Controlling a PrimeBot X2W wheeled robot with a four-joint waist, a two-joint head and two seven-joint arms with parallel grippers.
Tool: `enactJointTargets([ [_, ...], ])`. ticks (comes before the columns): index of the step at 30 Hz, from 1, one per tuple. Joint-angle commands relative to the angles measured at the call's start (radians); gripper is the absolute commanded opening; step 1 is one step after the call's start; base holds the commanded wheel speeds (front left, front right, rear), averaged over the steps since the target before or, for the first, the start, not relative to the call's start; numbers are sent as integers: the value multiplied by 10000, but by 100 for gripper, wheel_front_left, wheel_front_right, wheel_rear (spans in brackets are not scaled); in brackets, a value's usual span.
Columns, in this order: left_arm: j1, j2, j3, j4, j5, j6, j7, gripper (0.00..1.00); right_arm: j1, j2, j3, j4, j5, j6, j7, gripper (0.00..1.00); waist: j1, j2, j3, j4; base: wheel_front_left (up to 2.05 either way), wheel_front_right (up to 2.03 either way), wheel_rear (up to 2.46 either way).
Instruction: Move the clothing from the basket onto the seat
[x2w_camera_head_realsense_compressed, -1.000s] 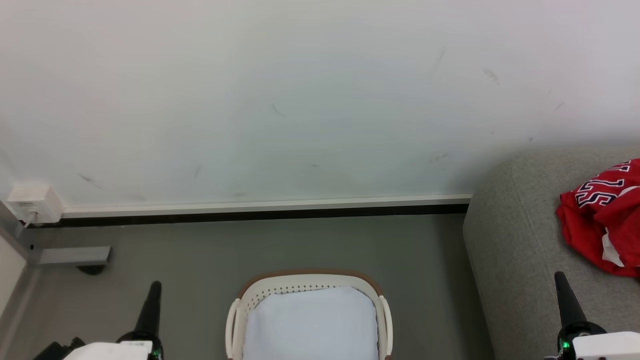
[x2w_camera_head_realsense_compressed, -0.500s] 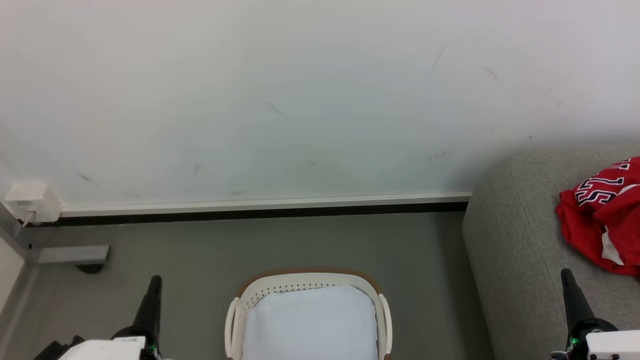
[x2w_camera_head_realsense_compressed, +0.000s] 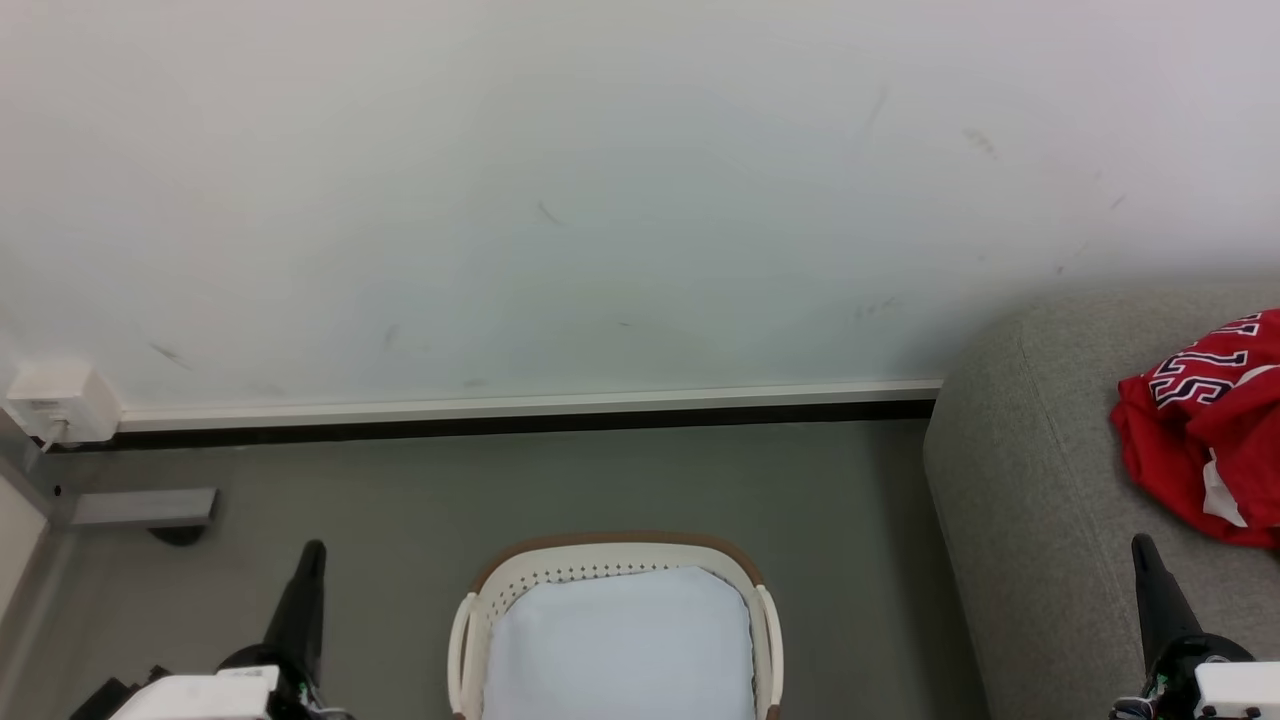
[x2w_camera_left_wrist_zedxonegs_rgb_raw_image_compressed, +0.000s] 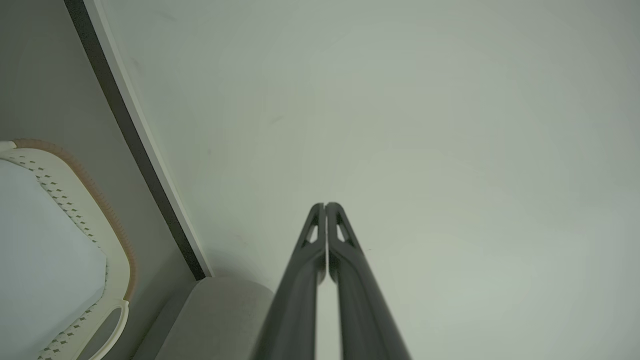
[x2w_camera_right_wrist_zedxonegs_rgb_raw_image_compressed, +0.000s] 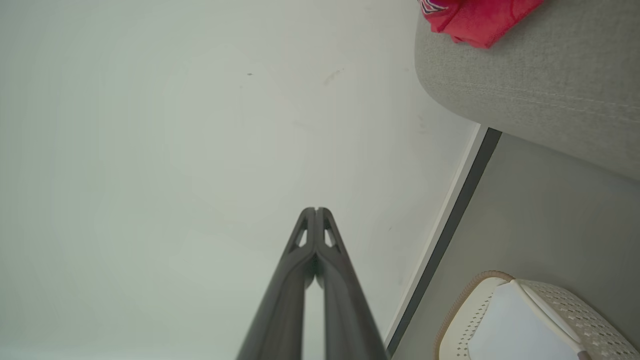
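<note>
Head view: the red clothing (x2w_camera_head_realsense_compressed: 1200, 440) lies bunched on the grey seat (x2w_camera_head_realsense_compressed: 1020, 500). The basket (x2w_camera_head_realsense_compressed: 620, 548) sits on the floor (x2w_camera_head_realsense_compressed: 400, 480), well apart from it. Inside it I see a white liner (x2w_camera_head_realsense_compressed: 620, 650). The left gripper (x2w_camera_head_realsense_compressed: 313, 550) and the right gripper (x2w_camera_head_realsense_compressed: 1142, 545) are closed and hold nothing. The job looks almost done. It is best to tip the head down and check the whole basket.

Left wrist view: the fingers (x2w_camera_left_wrist_zedxonegs_rgb_raw_image_compressed: 300, 280) press together and point at the wall (x2w_camera_left_wrist_zedxonegs_rgb_raw_image_compressed: 400, 125).

Right wrist view: the fingers are together too.

The basket's near half is cut off. The clothing is cut off too, so I cannot tell if it is one piece or two.
</note>
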Motion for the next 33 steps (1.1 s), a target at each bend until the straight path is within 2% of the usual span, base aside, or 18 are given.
enactJointTargets([
  [1, -109, 24, 21, -51, -290, 10, 82, 0, -116, 9, -70, -76, 177, -19, 72, 0, 0, 0, 6, -2, 0, 0, 0],
  [9, -124, 18, 32, -115, -781, 11, 218, 0, -130, 22, -194, -95, 584, -21, 213, 0, 0, 0, 36, -16, 0, 0, 0],
  [33, -119, 18, 28, -113, -750, 11, 211, 0, -132, 47, -222, -85, 500, -21, 221, 0, 0, 0, 36, -16, 0, 0, 0],
])
